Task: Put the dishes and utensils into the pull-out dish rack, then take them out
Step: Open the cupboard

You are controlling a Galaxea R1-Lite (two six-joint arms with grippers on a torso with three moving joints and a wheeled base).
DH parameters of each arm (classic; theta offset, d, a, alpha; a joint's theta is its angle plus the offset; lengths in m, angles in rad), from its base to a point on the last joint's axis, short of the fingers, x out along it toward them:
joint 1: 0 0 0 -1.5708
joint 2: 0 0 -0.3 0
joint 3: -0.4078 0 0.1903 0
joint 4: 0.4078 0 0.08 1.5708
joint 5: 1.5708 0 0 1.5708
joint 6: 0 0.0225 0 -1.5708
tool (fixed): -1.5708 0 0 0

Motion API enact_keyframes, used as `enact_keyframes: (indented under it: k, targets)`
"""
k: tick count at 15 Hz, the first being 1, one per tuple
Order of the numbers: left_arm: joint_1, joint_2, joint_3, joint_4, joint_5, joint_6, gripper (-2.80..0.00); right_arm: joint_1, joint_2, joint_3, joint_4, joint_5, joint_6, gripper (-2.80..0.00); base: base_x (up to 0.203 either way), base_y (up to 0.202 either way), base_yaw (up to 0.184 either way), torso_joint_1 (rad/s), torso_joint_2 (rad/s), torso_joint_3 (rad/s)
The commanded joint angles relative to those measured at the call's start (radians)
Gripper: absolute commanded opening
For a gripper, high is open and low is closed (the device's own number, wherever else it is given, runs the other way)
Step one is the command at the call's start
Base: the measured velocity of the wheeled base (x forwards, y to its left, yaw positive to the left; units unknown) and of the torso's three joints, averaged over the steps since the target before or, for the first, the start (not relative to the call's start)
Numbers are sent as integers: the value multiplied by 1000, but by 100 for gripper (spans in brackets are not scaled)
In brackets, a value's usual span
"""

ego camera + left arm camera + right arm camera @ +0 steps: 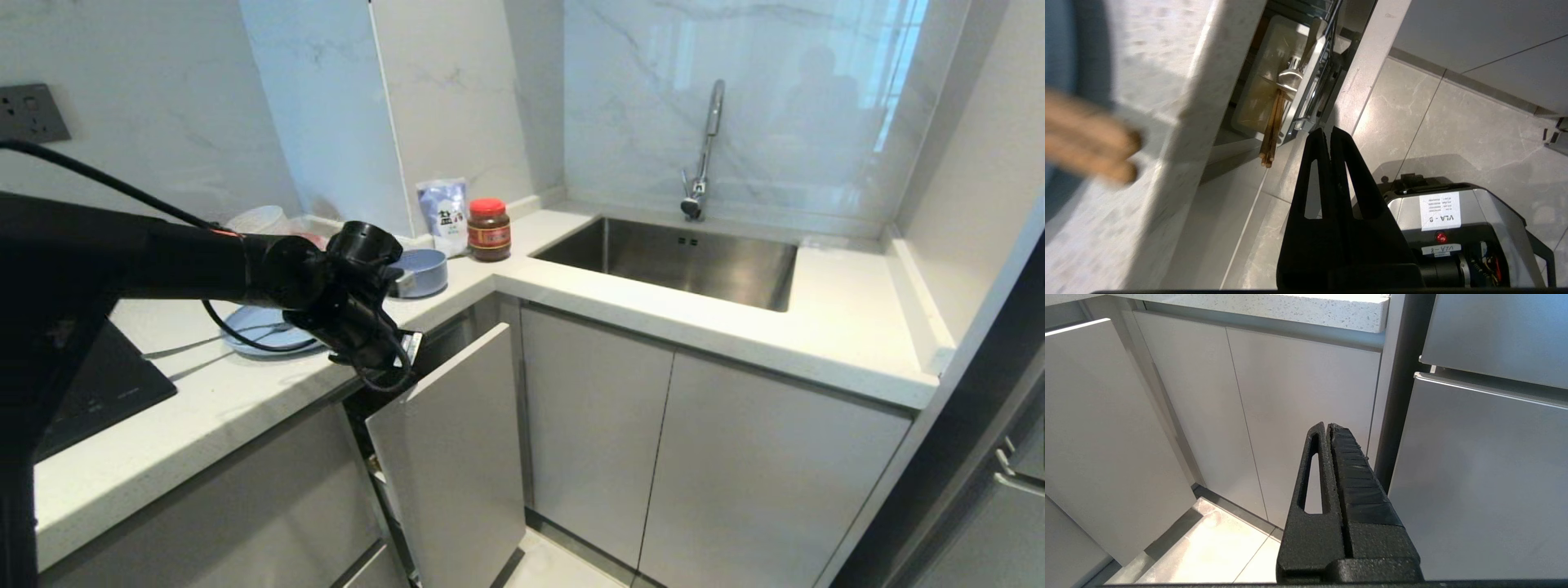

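Pull-out dish rack [445,457] stands open under the speckled white countertop [204,400]; left end effector [1329,132] closed, empty.

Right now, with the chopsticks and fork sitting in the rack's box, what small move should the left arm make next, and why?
Probably open the left tool and lower it toward the chopsticks. It hangs shut and empty above the pulled-out rack, and the chopsticks stick out of the white box beside the fork.

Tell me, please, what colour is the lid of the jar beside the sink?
Red. The jar has a red lid; it shows best in the head view.
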Motion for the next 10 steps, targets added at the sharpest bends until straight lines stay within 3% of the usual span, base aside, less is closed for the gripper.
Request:
enact_keyframes:
  k: [1,3,7,10]
  targets:
    - [-2,49,-11,-3,1,0,-280,0,-4,2,0,0,0,-280,0,0,0,0,0,0]
    - [-4,73,-18,-9,2,0,-280,1,-4,2,0,0,0,-280,0,0,0,0,0,0]
    - [-4,98,-35,-18,73,-21,-280,0,-4,2,0,0,0,-280,0,0,0,0,0,0]
    - [-6,109,-36,-18,79,-21,-280,0,-4,2,0,0,0,-280,0,0,0,0,0,0]
